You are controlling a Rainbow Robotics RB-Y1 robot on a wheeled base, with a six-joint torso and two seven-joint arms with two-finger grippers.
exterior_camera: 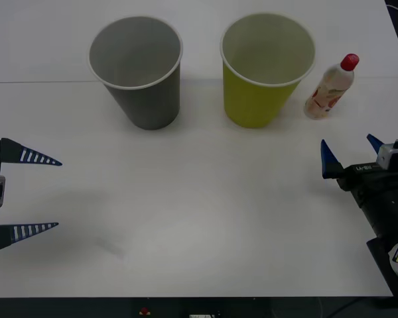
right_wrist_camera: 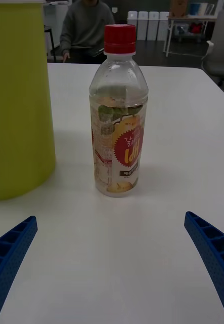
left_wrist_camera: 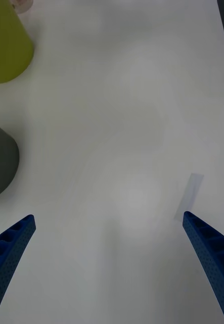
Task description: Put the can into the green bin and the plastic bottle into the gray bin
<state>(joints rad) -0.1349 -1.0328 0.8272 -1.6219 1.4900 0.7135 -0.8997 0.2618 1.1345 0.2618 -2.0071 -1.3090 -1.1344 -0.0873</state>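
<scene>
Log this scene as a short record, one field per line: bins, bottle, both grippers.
gray bin: upright on the table, to the left of the green one, nothing visible inside
green bin: upright beside it, nothing visible inside
plastic bottle: upright on the table right of the green bin, red cap on, not gripped
right gripper: open, low over the table, short of the bottle and facing it
left gripper: open, at the table's left edge, holding nothing

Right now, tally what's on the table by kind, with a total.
Bins: 2, the gray bin and the green bin, both upright.
Bottles: 1, the plastic bottle, upright beside the green bin.
Cans: 0 in sight.
Total: 3.
</scene>
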